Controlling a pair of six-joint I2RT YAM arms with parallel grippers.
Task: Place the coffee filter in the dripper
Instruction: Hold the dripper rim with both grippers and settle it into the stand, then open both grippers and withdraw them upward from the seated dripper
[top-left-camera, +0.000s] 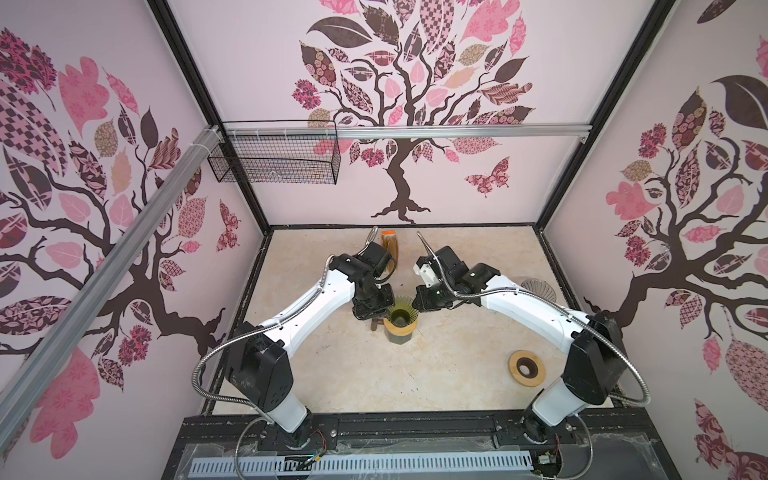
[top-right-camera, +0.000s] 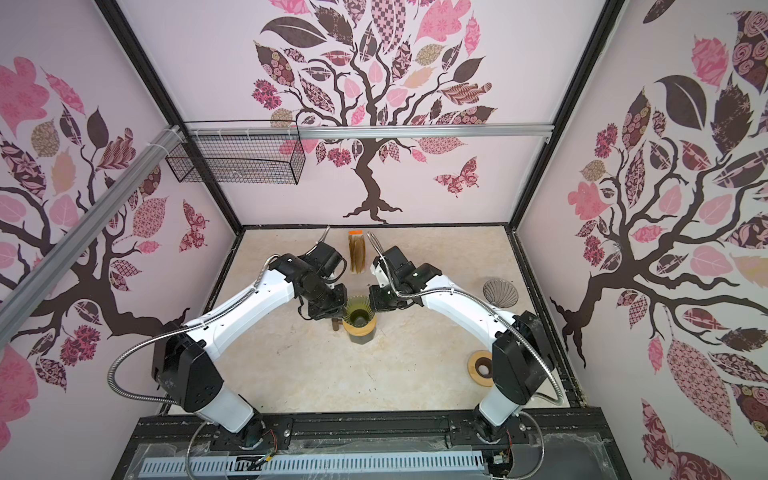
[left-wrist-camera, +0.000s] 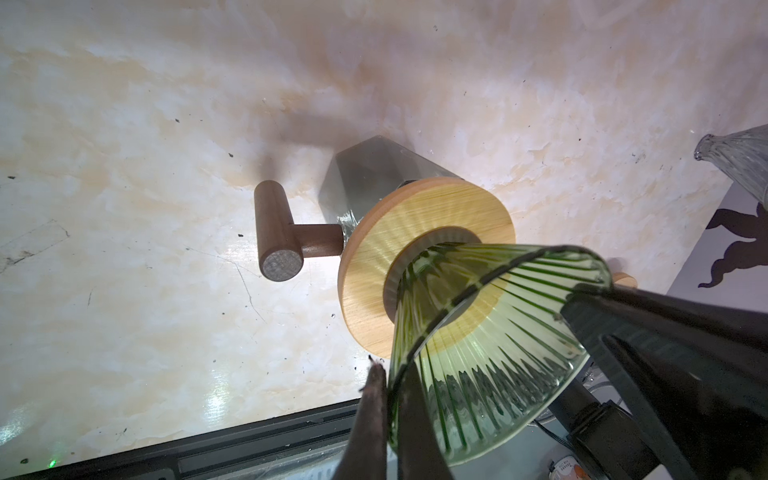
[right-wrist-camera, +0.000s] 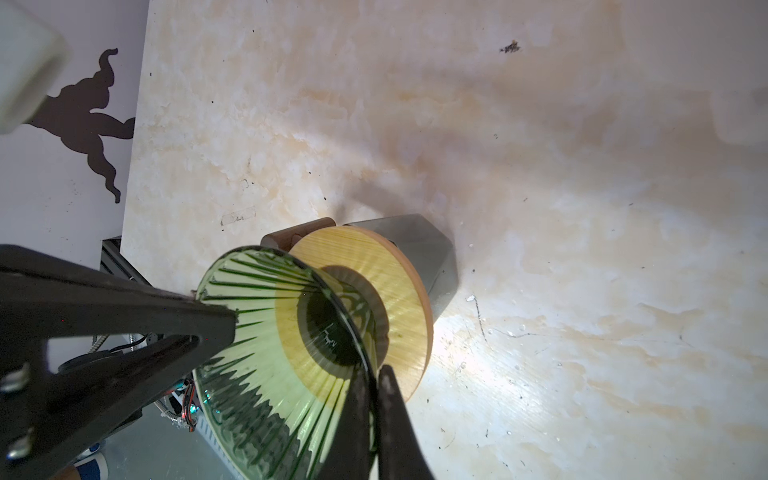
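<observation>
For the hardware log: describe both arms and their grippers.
Both the left arm and right arm have white link shells, black joint housings and ribbed silver conduit looping alongside. The left gripper and right gripper are black and slimly tapered.

In both top views the whole cell is being looked down on from high above the front rail (top-left-camera: 415, 426), the gaze being tilted toward the back wall (top-left-camera: 316, 203) across the tabletop (top-left-camera: 332, 374). The dripper (left-wrist-camera: 478, 365) is being framed at very close range, from opposite sides, by the two wrist cameras; it and the tabletop around it are being shared by all four views.
</observation>
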